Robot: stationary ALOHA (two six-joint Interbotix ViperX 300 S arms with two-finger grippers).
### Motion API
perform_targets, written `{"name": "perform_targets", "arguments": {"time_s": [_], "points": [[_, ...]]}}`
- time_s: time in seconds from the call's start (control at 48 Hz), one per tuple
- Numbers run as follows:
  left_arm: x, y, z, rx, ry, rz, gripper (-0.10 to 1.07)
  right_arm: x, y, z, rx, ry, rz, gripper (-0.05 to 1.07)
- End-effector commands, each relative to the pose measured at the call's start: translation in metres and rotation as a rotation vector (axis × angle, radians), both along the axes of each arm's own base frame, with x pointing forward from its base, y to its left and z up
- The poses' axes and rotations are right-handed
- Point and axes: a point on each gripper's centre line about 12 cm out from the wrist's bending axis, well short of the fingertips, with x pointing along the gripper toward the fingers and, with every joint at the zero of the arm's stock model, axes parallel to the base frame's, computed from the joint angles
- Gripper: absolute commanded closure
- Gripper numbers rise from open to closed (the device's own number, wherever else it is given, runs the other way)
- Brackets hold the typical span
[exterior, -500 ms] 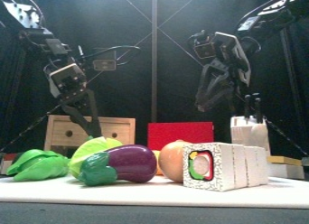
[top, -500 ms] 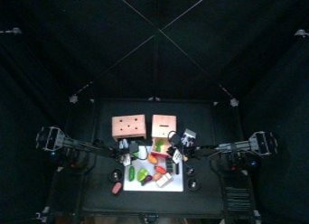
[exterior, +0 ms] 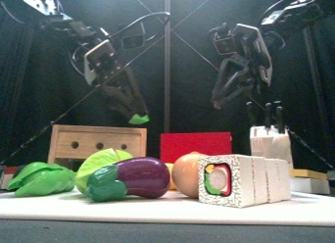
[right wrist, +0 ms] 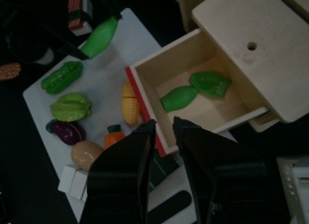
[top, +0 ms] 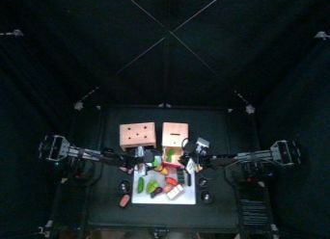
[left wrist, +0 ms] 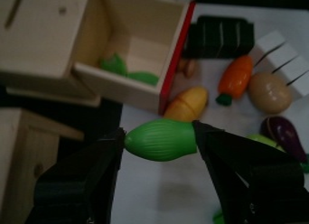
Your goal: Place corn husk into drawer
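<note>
My left gripper [left wrist: 161, 142] is shut on the corn husk [left wrist: 161, 140], a smooth green piece, and holds it in the air just short of the open wooden drawer [left wrist: 115, 88]. In the front view the husk [exterior: 139, 119] hangs in the left gripper [exterior: 133, 112] above the wooden box [exterior: 92, 144]. The drawer [right wrist: 241, 106] holds two green leaf pieces [right wrist: 193, 90]. My right gripper [right wrist: 163, 142] hovers over the drawer's front, empty, jaws a narrow gap apart. It hangs high at the right in the front view [exterior: 236, 90].
On the white mat [exterior: 167, 210] lie green leaves [exterior: 39, 178], a lettuce [exterior: 105, 167], an eggplant [exterior: 141, 178], a tan onion [exterior: 190, 171] and a sushi roll [exterior: 236, 180]. A red box [exterior: 194, 146] and a white knife block [exterior: 269, 139] stand behind.
My left gripper has swung toward the middle and higher with the green husk in it, nearer the drawer. My right gripper has shifted only slightly.
</note>
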Motion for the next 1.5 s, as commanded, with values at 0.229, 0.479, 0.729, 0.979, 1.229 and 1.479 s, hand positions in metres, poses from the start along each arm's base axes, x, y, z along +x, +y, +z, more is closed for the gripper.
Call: {"name": "perform_targets", "arguments": {"time_s": [0.229,0.479,0.729,0.979,1.229,1.479], "points": [[0.059,0.020,0.021,-0.022,-0.135,-0.030,0.10,-0.009,-0.001,0.013,0.005,-0.049,-0.005,0.37],[0.087,0.047,0.005,-0.029,-0.128,0.012,0.10,-0.008,-0.001,0.008,0.005,-0.033,-0.004,0.37],[0.089,0.056,-0.014,-0.050,-0.090,0.046,0.09,-0.008,-0.001,0.005,0.007,-0.024,-0.006,0.37],[0.088,0.059,-0.015,-0.069,-0.093,0.064,0.08,-0.008,-0.001,0.003,0.008,-0.016,-0.007,0.37],[0.088,0.059,-0.019,-0.074,-0.088,0.064,0.00,-0.007,-0.001,0.000,0.008,-0.007,-0.007,0.37],[0.089,0.060,-0.018,-0.084,-0.092,0.073,0.00,-0.007,-0.001,0.001,0.008,-0.009,-0.007,0.37]]}}
